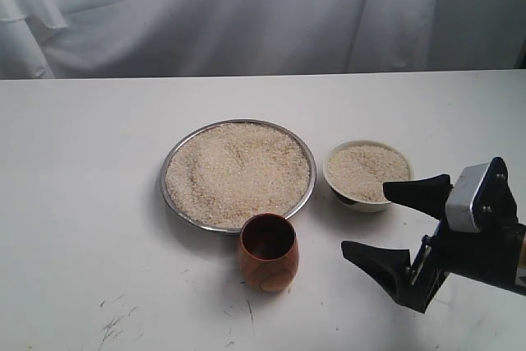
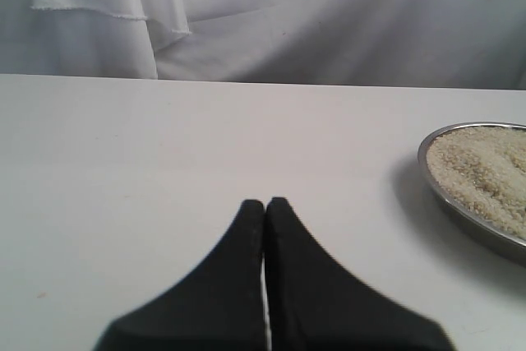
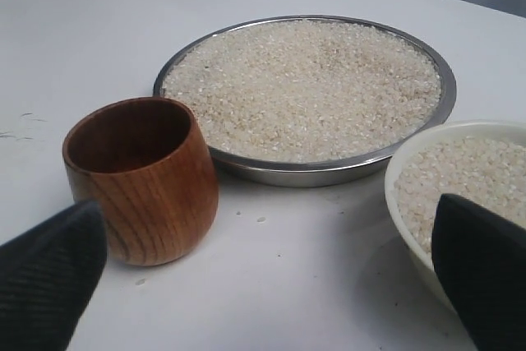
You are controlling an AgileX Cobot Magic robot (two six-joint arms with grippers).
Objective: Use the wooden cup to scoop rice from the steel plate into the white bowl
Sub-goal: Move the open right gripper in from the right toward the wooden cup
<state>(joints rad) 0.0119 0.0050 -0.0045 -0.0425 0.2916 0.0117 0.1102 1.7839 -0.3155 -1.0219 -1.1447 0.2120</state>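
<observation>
Black and wedge-fingered, the right gripper hangs low over the near right of the bench, spread wide and holding nothing. Its opening faces left toward the wooden cup, which stands upright just to its left with clear bench between them. The cup is empty, its dark inside showing, and it sits at the near edge of the steel plate, so close that I cannot tell whether the two touch.

Rice lies across the plate in a broad, low heap almost to the rim. The white bowl sits right of the plate and beyond the gripper, and it already holds a good layer of grains.

The left gripper is out to the left of the plate, its tips pressed together on nothing.

I'd judge the cup light and stiff, so it will take a firm squeeze without harm. Its smooth, rounded barrel may slide in the grip or tip if caught near the rim, though. The belly, with one finger on each side, looks the safest hold. The rice is loose and will pour freely, so a loaded cup wants carrying level.
</observation>
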